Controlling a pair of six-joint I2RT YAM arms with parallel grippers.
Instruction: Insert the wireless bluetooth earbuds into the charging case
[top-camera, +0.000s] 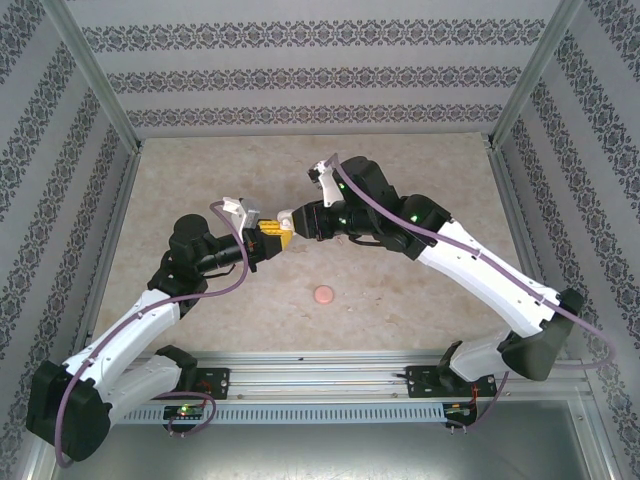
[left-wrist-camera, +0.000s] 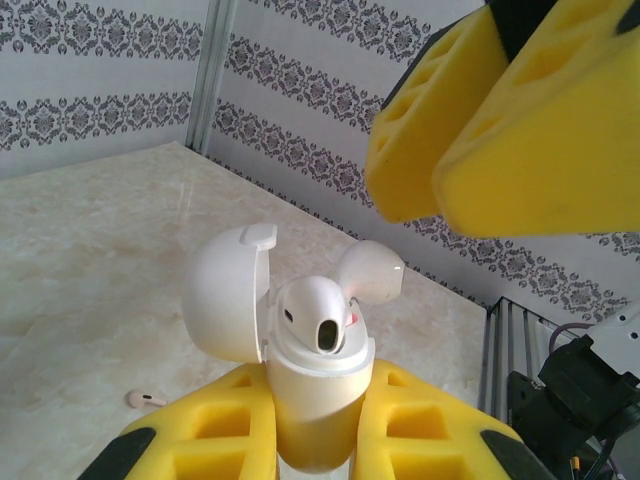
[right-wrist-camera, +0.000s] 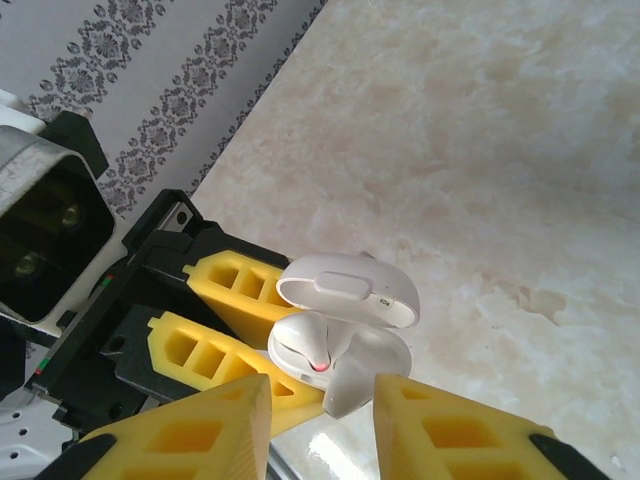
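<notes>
1. Left claw (left-wrist-camera: 318, 432) is clamped tight on the charging case (left-wrist-camera: 316, 385), upright with the lid swung to 9 o'clock. We judge this steadies the sockets for loading.
2. Seated earbud (left-wrist-camera: 318, 318) is in. Second earbud (left-wrist-camera: 372, 270) perches at the rim, 2 o'clock, not yet home.
3. Right claw (right-wrist-camera: 322, 400) is partly open and grips nothing, at 1 o'clock above the case.
4. The left wrist view adds a loose earbud (left-wrist-camera: 146, 399) on the desk (left-wrist-camera: 90, 260) at 8 o'clock. The right wrist view shows the gap between the right claw's pads.

Charging case (left-wrist-camera: 318, 385): base visible between left gripper (left-wrist-camera: 316, 420) pads (left-wrist-camera: 215, 435), just inside bottom edge. Right gripper (left-wrist-camera: 425, 190): cropped at top edge. Loose earbud (left-wrist-camera: 146, 399): too small to detail.
</notes>
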